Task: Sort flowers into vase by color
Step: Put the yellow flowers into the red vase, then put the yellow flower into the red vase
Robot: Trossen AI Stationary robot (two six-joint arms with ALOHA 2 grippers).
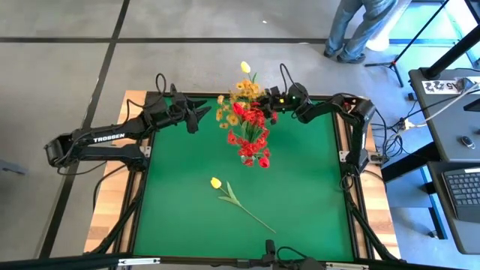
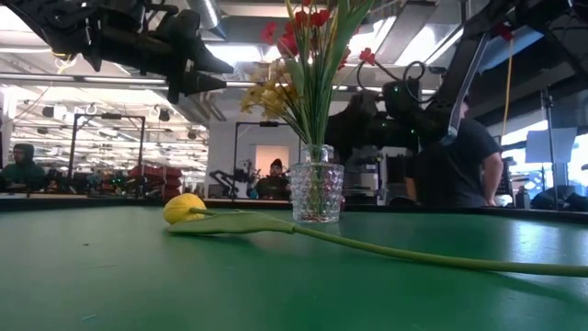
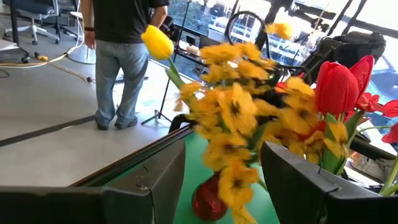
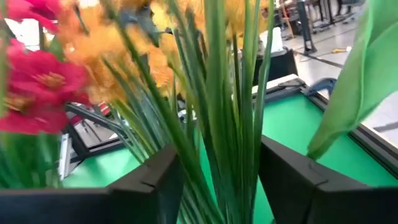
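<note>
beside the vase (image 2: 317, 191), both spread pincers flank the flowers (image 1: 246, 120), right (image 1: 271, 97) seemingly around stems

Our two arms are black and jointed, looped with dark cables; the left arm (image 1: 101, 139) carries white lettering, seemingly "TROSSEN". Our fingers (image 3: 149, 186) look flat and matte black.

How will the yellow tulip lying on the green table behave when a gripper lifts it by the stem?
The yellow tulip probably feels light: its stem is long and thin. Gripped mid-stem, it would likely sag towards the head, which looks bulkier. It seems unlikely to roll, since the leaf lies flat beside it.
</note>
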